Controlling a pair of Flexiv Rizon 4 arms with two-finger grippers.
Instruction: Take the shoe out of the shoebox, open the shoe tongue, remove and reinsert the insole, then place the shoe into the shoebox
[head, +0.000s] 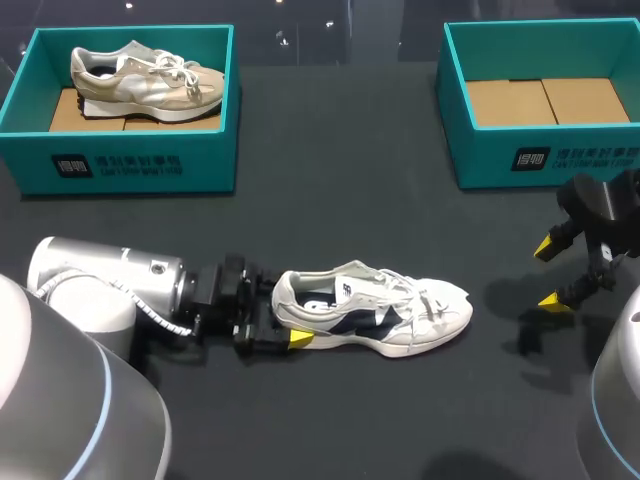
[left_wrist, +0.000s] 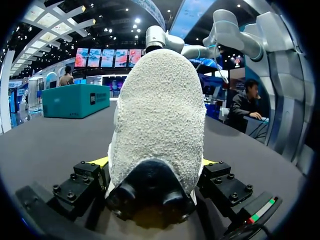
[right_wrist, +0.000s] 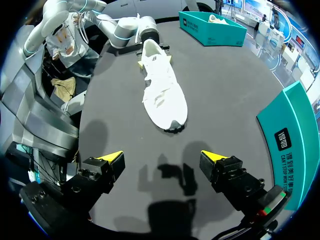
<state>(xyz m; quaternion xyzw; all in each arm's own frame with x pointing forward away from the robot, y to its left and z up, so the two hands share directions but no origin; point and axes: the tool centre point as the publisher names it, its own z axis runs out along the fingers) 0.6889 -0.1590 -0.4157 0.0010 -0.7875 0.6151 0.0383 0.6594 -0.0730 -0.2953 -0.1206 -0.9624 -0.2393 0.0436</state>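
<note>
A white shoe with dark navy panels (head: 375, 312) stands on its sole on the black table, toe pointing right. My left gripper (head: 285, 312) holds its heel. In the left wrist view the heel (left_wrist: 160, 110) fills the gap, with both yellow-tipped fingers pressed against its sides. My right gripper (head: 550, 272) hangs open to the right of the toe, apart from the shoe. In the right wrist view the shoe (right_wrist: 160, 90) lies ahead of the open right gripper (right_wrist: 162, 159), with nothing between its fingers. A teal shoebox (head: 545, 150) at the back right holds only cardboard.
A second teal shoebox (head: 130, 165) stands at the back left with a beige shoe (head: 150, 75) inside. The back-right box's wall (right_wrist: 292, 130) is close beside my right gripper. Bare black table lies between the two boxes and in front of the shoe.
</note>
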